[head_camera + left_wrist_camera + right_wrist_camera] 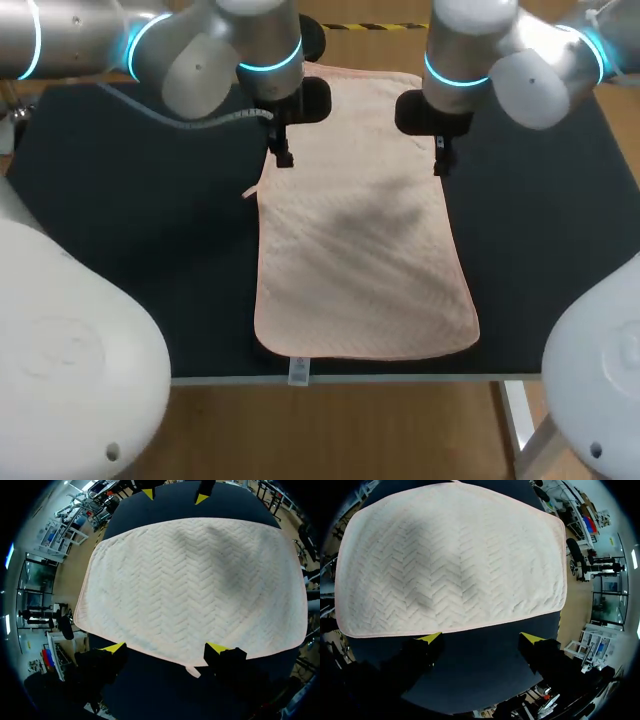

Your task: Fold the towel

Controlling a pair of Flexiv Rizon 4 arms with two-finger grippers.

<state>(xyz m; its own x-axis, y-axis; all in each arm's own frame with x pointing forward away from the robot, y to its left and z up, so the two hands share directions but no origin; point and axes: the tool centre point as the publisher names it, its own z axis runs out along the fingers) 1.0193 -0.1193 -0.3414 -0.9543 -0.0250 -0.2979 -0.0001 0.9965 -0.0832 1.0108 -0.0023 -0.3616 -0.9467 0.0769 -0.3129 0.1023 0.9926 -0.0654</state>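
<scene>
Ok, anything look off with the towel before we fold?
Nothing serious. The towel lies flat, but its near hem sits at the front edge of the table, and its label pokes just over that edge.

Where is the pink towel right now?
In the head view, the towel lies flat in the middle of the dark table. The left hand is by its left edge and the right hand by its right edge.

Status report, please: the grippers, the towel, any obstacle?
Jaws open on left gripper and right gripper, holding nothing, one at each side edge of the towel. Towel flat, unfolded, on the table. Nothing seen in the way.
</scene>
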